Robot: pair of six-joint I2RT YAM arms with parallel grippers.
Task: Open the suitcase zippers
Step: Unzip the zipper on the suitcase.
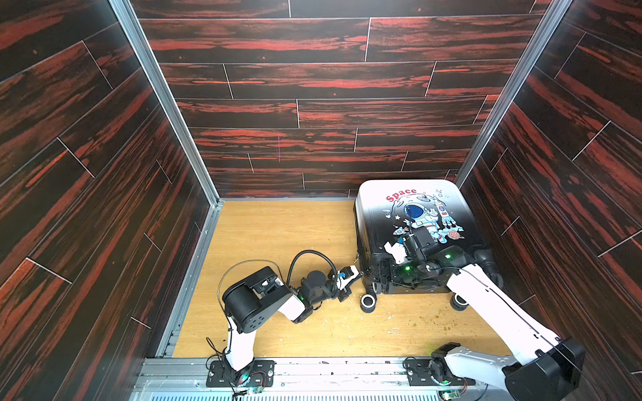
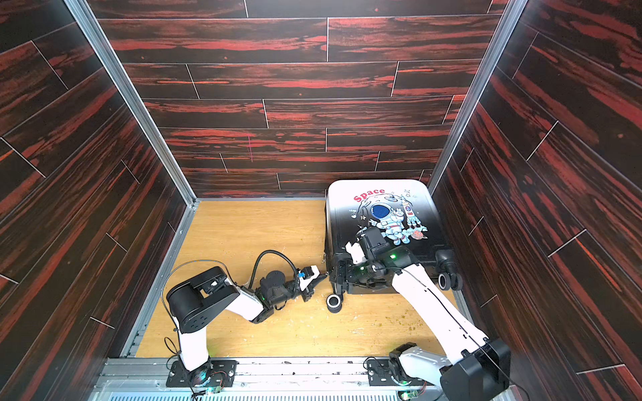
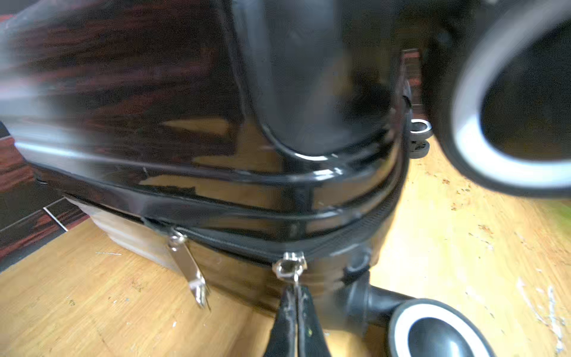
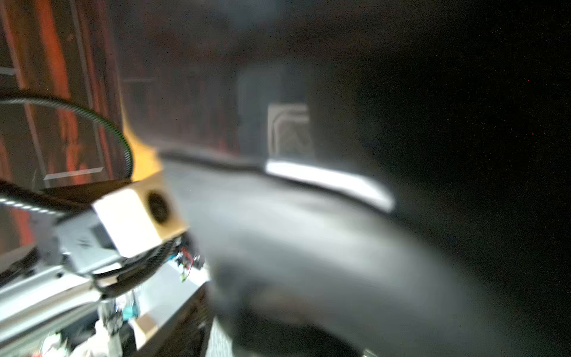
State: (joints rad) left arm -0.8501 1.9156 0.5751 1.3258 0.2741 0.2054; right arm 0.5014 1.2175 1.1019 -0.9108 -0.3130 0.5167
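Left fingers point(image 1: 357, 274) reach in from 9 o'clock to the near corner of the suitcase point(image 1: 417, 208) in both top views; it lies print-up at 2 o'clock on the surface point(image 1: 278, 243); right fingers point(image 1: 396, 250) hover over its lid, spread or not I cannot tell. Left wrist view: the left fingers point(image 3: 287, 312) are pressed together, pinching a pull tab point(image 3: 296, 279) below the zipper track point(image 3: 364, 224); a second pull tab point(image 3: 189, 269) hangs free further along. Right wrist view: mostly a dark blur, with the other arm and the wall at left. The grip looks made; next comes a steady drag along the seam.

Glossy hard-plastic suitcase point(image 3: 191, 102), shiny metal zipper pulls point(image 3: 188, 269), scuffed matt wooden tabletop point(image 1: 278, 236), smooth rubbery wheels point(image 3: 432, 337)
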